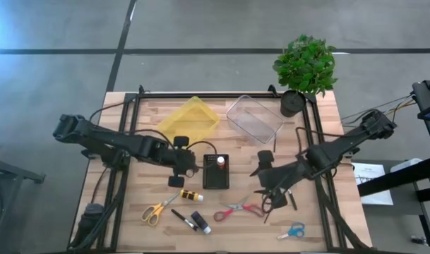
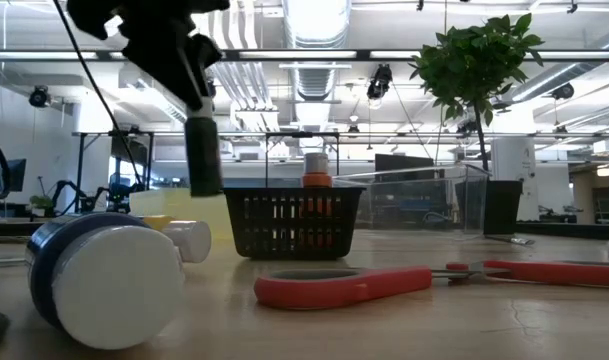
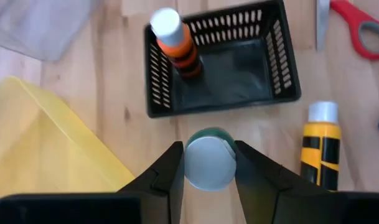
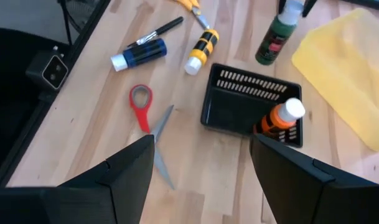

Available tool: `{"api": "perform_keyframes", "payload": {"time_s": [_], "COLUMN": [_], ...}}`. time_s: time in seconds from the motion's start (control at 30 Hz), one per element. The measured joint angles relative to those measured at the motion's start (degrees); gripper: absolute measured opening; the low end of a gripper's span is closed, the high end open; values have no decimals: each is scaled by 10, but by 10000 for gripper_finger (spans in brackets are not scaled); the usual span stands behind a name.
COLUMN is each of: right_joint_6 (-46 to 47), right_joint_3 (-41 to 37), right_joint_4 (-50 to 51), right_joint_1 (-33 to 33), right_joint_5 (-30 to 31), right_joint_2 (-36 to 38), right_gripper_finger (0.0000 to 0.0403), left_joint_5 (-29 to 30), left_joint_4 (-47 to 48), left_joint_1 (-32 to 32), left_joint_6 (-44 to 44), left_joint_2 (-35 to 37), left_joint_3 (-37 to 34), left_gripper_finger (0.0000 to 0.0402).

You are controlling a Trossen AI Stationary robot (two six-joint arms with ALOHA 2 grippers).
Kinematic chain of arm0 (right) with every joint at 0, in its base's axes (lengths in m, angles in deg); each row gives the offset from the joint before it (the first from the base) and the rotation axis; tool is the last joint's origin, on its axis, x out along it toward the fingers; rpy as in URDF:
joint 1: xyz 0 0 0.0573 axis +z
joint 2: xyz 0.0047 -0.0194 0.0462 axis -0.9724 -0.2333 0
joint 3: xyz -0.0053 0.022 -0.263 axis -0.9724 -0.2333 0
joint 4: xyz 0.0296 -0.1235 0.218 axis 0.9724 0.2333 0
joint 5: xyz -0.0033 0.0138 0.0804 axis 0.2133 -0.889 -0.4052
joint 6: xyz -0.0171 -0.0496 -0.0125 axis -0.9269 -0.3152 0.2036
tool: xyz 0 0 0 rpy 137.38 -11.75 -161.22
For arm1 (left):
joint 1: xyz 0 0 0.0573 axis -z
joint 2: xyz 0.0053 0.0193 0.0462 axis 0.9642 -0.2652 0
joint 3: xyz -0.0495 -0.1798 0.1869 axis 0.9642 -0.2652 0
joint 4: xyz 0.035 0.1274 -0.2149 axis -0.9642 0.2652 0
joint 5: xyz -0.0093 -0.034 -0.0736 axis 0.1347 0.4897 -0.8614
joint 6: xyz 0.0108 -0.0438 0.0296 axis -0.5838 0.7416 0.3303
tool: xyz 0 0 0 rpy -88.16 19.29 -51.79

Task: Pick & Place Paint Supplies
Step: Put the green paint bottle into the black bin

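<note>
A green paint bottle [image 2: 204, 155] with a white cap hangs above the table just left of the black basket [image 1: 216, 176], with my left gripper [image 1: 178, 176] shut on it. An orange paint bottle [image 3: 175, 42] stands upright on its base in the basket's far corner. A yellow bottle [image 1: 191, 195], a blue bottle [image 1: 200, 222] and a dark brush [image 1: 184, 219] lie on their sides near the front. Yellow scissors [image 1: 154, 212], red scissors [image 1: 239, 209] and blue scissors [image 1: 292, 231] lie flat. My right gripper [image 4: 201, 180] hovers open right of the red scissors. My left gripper pinches the green bottle's top end, by the white cap [image 3: 191, 165], between its two fingers [image 3: 169, 177]. The fingers slant down from the table's left. The bottle hangs below them, slightly tilted, its base [image 2: 206, 188] clear of the table.
A yellow bin [image 1: 190, 120] and a clear bin [image 1: 255, 118] stand at the far side, with a potted plant [image 1: 306, 67] at the far right corner. Bare wood shows between the basket and the red scissors.
</note>
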Motion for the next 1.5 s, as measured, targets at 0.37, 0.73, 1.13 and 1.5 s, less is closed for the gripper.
{"api": "perform_keyframes", "payload": {"time_s": [0.37,0.73,1.13,1.5], "right_joint_6": [23,23,14,5], "right_joint_3": [-124,-161,-163,-165], "right_joint_4": [-100,-127,-130,-130], "right_joint_1": [0,0,0,0], "right_joint_5": [2,14,14,12], "right_joint_2": [110,147,150,150], "right_gripper_finger": [263,263,263,263], "left_joint_5": [-36,-56,-71,-79], "left_joint_4": [6,-6,30,13], "left_joint_1": [-51,-75,-76,-82], "left_joint_6": [-45,-47,-62,-63], "left_joint_2": [0,-22,-109,-133], "left_joint_3": [69,83,153,151], "left_gripper_finger": [114,114,114,114]}}
